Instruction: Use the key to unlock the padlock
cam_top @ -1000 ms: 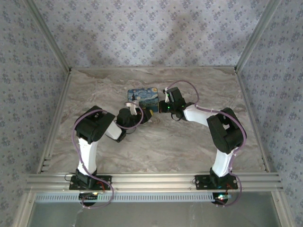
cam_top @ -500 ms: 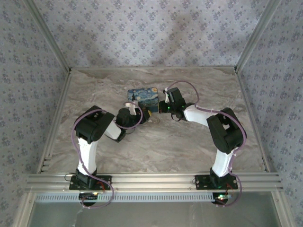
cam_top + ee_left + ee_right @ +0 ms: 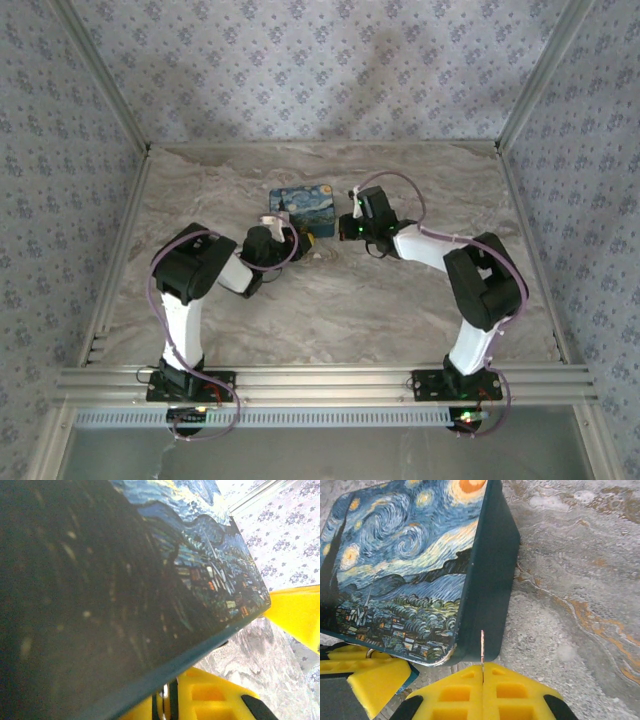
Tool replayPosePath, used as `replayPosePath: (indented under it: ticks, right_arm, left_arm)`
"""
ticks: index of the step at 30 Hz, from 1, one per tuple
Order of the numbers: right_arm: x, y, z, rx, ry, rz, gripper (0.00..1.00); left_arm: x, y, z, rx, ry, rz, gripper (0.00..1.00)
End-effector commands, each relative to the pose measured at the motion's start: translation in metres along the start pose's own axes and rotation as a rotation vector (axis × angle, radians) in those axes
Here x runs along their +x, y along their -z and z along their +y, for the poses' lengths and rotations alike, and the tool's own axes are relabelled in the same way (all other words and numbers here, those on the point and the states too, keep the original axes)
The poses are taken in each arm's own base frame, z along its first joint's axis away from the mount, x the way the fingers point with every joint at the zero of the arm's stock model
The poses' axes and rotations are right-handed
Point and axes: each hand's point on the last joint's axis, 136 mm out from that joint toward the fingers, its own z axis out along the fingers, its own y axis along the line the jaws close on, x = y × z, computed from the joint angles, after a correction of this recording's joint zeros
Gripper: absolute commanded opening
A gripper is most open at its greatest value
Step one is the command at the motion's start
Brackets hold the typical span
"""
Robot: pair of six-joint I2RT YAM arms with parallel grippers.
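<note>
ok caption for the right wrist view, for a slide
Right gripper shut on a thin key, aimed at the side of a painted box on the marble table.

Table top (image 3: 330, 310) was a grey-beige marble pattern. Walls (image 3: 320, 70) at 9, 12 and 3 o'clock carried pale wallpaper with a small blue floral print. Aluminium rails (image 3: 330, 385) ran along 6 o'clock, and aluminium posts (image 3: 100, 70) rose from the far corners. Light was even and diffuse.
</note>
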Motion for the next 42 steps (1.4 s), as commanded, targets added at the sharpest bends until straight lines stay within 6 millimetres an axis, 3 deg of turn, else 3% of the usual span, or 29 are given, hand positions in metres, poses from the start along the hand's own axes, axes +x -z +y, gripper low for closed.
replayPosePath:
  ticks: [1,9,17,26,33,42]
  right_arm:
    - [-0.013,0.018,0.001,-0.036,-0.015,-0.051,0.00]
    - [-0.022,0.058,0.002,-0.155,-0.035,-0.116,0.00]
    - [-0.025,0.112,0.031,-0.422,-0.032,-0.166,0.00]
    - [-0.016,0.161,0.046,-0.483,-0.009,-0.188,0.00]
    - [0.001,0.175,0.047,-0.502,-0.057,-0.192,0.00]
    - [0.023,0.164,0.048,-0.532,-0.163,-0.181,0.00]
  left_arm:
    - [0.019,0.005,0.012,-0.049,0.065,0.093,0.07]
    - [0.024,0.010,0.006,-0.104,0.104,0.194,0.07]
    - [0.015,0.016,-0.012,-0.130,0.127,0.247,0.06]
    - [0.005,0.011,-0.034,-0.094,0.200,0.280,0.07]
    - [-0.003,0.008,-0.051,-0.073,0.256,0.322,0.07]
    - [-0.013,0.005,-0.064,-0.035,0.282,0.307,0.05]
